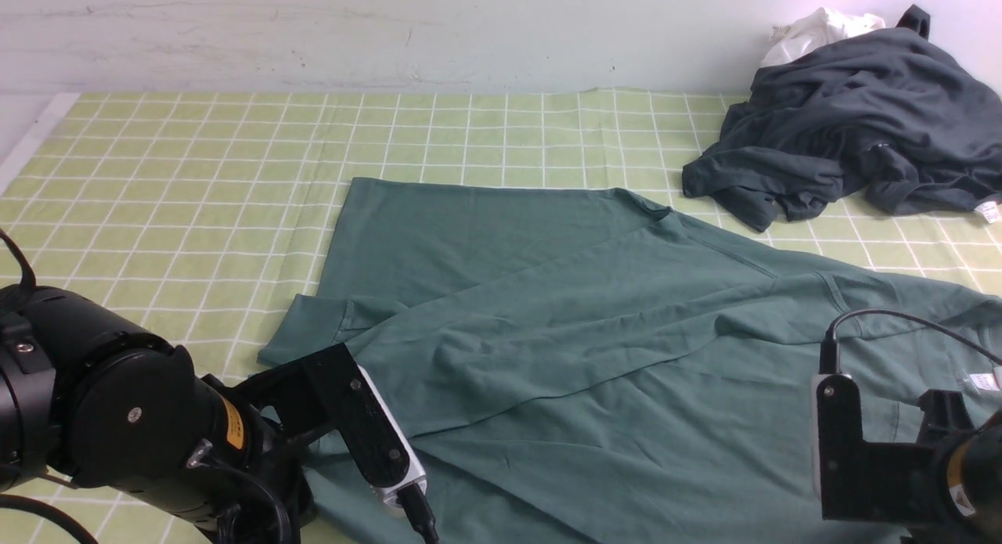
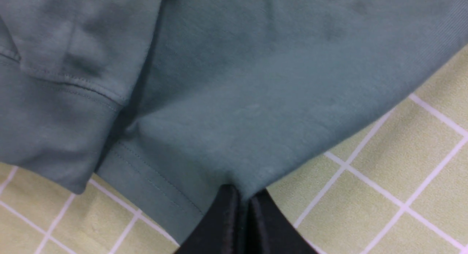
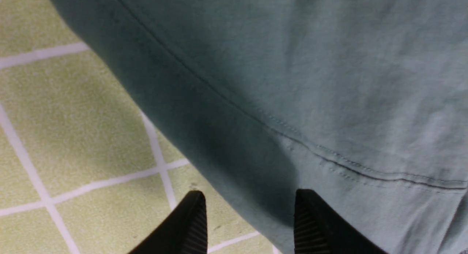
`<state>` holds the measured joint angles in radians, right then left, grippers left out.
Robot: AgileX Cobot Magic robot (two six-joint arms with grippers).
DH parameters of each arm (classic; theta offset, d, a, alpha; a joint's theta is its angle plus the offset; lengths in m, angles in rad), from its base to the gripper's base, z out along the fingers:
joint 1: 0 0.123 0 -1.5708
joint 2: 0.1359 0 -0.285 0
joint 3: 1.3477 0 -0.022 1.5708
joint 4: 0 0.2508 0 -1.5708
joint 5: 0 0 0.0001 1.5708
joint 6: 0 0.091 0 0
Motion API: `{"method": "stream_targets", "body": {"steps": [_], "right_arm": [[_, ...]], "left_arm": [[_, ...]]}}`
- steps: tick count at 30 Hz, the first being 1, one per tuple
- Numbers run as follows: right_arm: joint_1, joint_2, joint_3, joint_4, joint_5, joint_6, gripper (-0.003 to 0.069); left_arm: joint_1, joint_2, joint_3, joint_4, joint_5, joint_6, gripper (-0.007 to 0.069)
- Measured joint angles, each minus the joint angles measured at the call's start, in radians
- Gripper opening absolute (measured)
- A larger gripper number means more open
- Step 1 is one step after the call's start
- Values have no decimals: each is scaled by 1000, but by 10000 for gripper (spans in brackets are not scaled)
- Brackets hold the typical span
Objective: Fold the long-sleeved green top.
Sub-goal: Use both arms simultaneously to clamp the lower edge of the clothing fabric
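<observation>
The left gripper was clenched, pinching an edge of the green long-sleeved top. The right gripper stood wide apart, grasping nothing, its tips straddling the top's edge. The top lay partly folded on the checked tablecloth — long axis running left to right.

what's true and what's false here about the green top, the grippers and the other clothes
The left gripper is shut on the green long-sleeved top at its edge. True.
The right gripper is clamped shut. False: its jaws stand apart at the top's hem.
The dark charcoal-grey garment is neatly folded. False: it lies crumpled at the far right.
A small white cloth lies behind that garment. True.
The top lies on a yellow-green checked tablecloth. True.
</observation>
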<state>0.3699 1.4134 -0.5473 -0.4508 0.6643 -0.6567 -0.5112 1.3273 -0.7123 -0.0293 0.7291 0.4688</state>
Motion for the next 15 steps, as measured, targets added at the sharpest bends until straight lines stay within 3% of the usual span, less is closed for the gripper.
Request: {"method": "stream_targets", "body": {"steps": [11,15], "right_arm": [[0,48,0,0,-73,1,246],[0,66,-8,12,-77,1,160]], "left_arm": [[0,0,0,-26,-2,0,-1],[0,1,0,-34,-4,-6,-1]]}}
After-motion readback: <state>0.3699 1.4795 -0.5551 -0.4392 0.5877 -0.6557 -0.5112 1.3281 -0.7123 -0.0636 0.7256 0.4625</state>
